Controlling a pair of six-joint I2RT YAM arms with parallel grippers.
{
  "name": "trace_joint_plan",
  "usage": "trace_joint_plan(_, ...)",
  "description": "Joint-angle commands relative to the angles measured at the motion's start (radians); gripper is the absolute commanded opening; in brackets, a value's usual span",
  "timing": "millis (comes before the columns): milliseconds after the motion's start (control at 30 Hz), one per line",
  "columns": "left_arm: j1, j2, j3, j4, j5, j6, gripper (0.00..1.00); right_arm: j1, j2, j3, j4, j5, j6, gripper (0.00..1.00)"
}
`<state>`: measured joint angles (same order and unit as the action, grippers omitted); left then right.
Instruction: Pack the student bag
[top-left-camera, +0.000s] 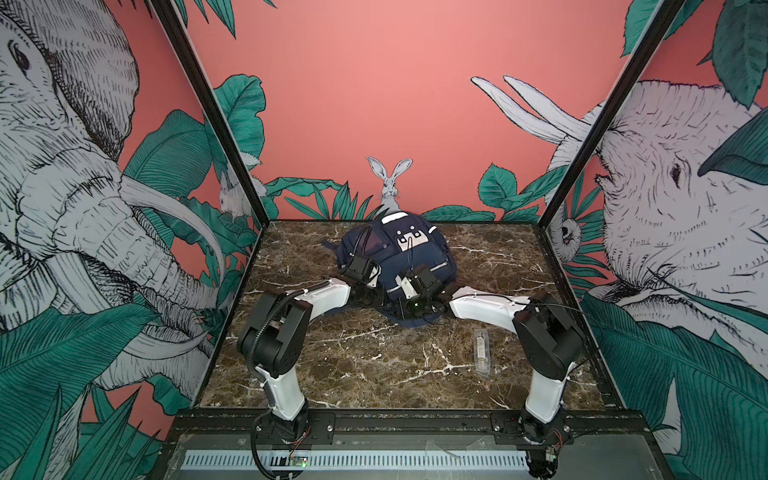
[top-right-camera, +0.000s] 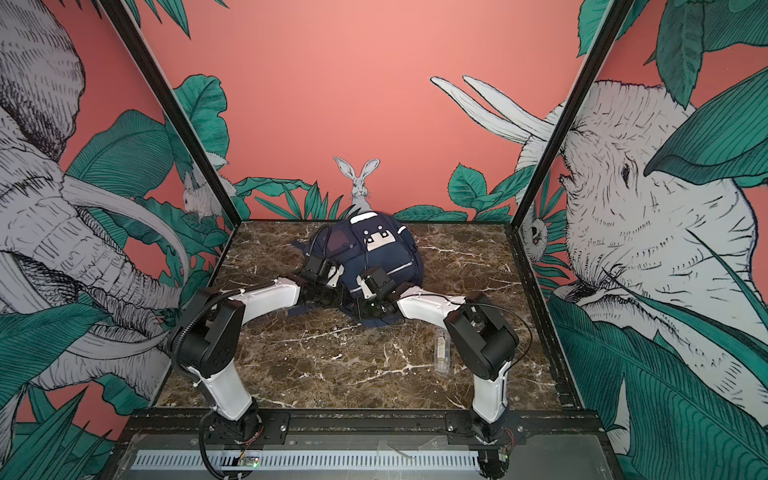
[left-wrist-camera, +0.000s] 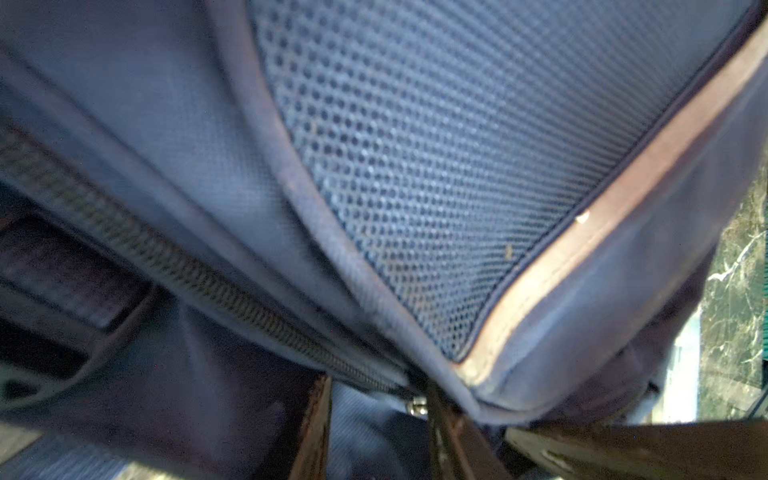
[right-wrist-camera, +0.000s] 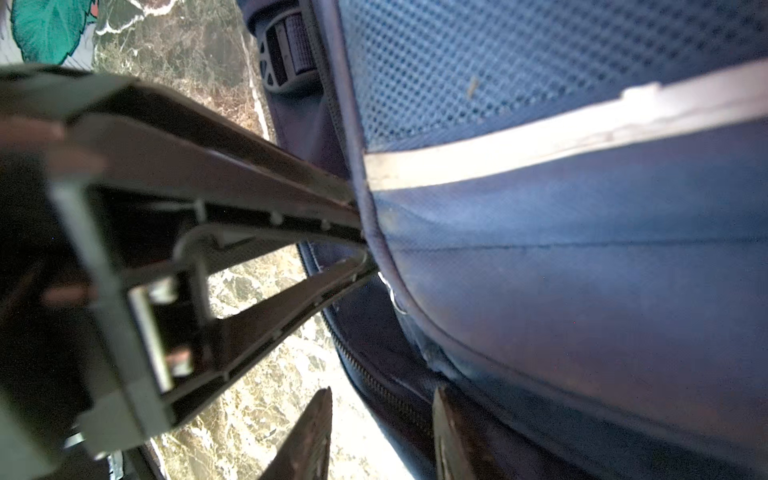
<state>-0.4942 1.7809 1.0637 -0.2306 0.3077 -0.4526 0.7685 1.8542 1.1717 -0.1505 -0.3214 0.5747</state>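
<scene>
The arms (top-left-camera: 328, 293) hide the near edge of the bag (top-left-camera: 430, 251) and both sets of jaws in both top views; the clear packet (top-left-camera: 482, 352), right of the bag, holds something too small to tell; in the left wrist view the bag is blurred, the left gripper (left-wrist-camera: 379, 384) cut off at its base; in the right wrist view the right gripper (right-wrist-camera: 382, 390) is cut off likewise; the left gripper's blurred tips vanish behind the bag's piping (right-wrist-camera: 376, 232); whether either grips cannot be told.

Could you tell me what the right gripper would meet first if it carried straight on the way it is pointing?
Most likely the student bag: in the right wrist view the right gripper points at its zipper seam, just ahead of the open jaws. Depth is hard to judge.
</scene>
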Motion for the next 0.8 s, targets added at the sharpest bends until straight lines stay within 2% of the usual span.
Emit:
trace_joint_plan(0,0.003,0.018,0.038,0.038,0.017,-0.028,0.37,0.012,0.025,-0.016,-0.005,0.026,0.002,0.38)
trace_joint_plan(267,0.003,0.015,0.05,0.012,0.006,-0.021,0.25,0.012,0.049,0.012,-0.037,0.129,-0.026,0.37)
trace_joint_plan(567,0.003,0.017,0.029,0.021,0.009,-0.025,0.25,0.012,0.086,-0.003,0.037,0.12,0.001,0.33)
trace_joint_plan(767,0.003,0.017,0.017,0.021,0.005,-0.027,0.24,-0.001,0.064,-0.084,0.183,0.092,0.071,0.3)
